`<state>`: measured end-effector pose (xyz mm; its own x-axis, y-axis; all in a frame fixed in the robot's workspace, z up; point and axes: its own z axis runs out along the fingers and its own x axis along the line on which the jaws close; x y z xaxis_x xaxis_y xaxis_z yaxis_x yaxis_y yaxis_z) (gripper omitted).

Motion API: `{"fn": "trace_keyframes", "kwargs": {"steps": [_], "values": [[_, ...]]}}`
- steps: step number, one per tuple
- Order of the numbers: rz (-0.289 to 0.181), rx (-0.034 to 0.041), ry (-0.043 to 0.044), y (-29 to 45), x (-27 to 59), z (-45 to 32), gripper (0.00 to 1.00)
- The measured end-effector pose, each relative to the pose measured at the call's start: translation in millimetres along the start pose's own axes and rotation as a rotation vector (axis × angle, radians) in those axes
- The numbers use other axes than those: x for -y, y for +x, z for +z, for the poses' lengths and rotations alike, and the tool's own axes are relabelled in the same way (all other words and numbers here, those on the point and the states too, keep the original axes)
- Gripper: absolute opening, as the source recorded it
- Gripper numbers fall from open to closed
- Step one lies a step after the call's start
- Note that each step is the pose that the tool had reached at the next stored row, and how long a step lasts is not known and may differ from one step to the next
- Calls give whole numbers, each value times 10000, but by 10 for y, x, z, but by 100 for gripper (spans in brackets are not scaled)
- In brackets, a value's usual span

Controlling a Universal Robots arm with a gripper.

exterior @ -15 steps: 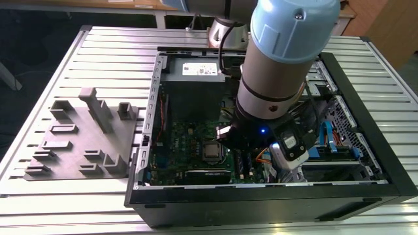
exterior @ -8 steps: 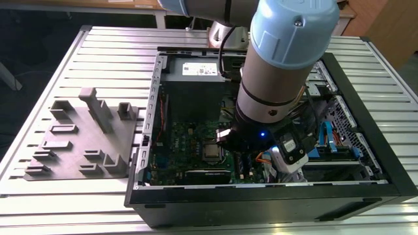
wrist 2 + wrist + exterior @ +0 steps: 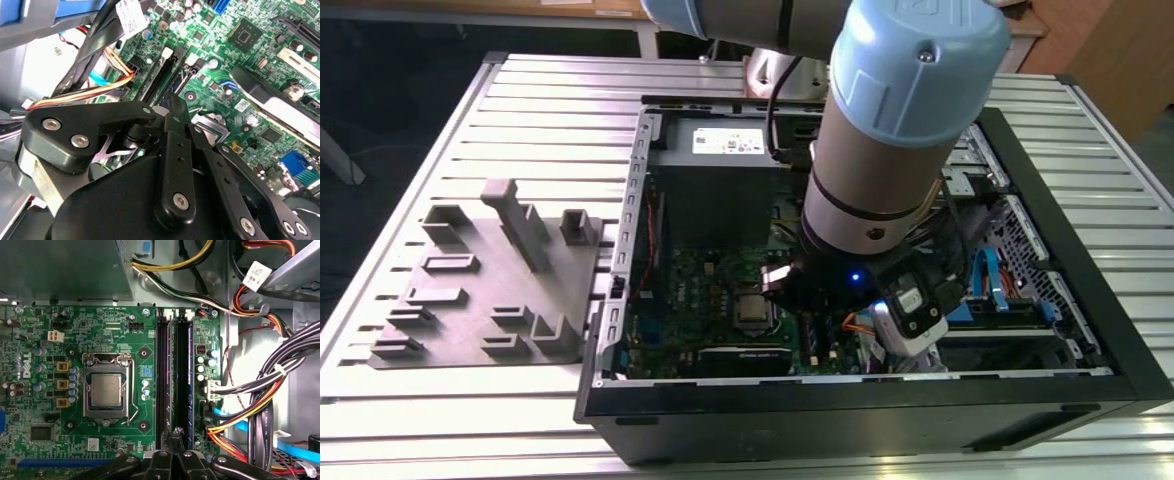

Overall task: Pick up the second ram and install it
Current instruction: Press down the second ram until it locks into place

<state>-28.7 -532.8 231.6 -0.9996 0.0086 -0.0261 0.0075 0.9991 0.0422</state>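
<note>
Open PC case on slatted table; grey parts tray beside it at exterior view's left. Arm reaches into case; gripper sits low over motherboard, jaws pinched together, nothing between them. 2 ram sticks seated side by side in slots, second ram parallel to the first, long axis running from gripper toward the power supply. 1 CPU beside slots, cable bundles crowd the other side.
</note>
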Motion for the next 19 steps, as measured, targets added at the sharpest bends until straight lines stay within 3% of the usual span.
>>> {"fn": "trace_keyframes", "kwargs": {"steps": [8,19], "values": [[0,0,0,2,4,79,7],[0,0,2,3,5,116,7]]}}
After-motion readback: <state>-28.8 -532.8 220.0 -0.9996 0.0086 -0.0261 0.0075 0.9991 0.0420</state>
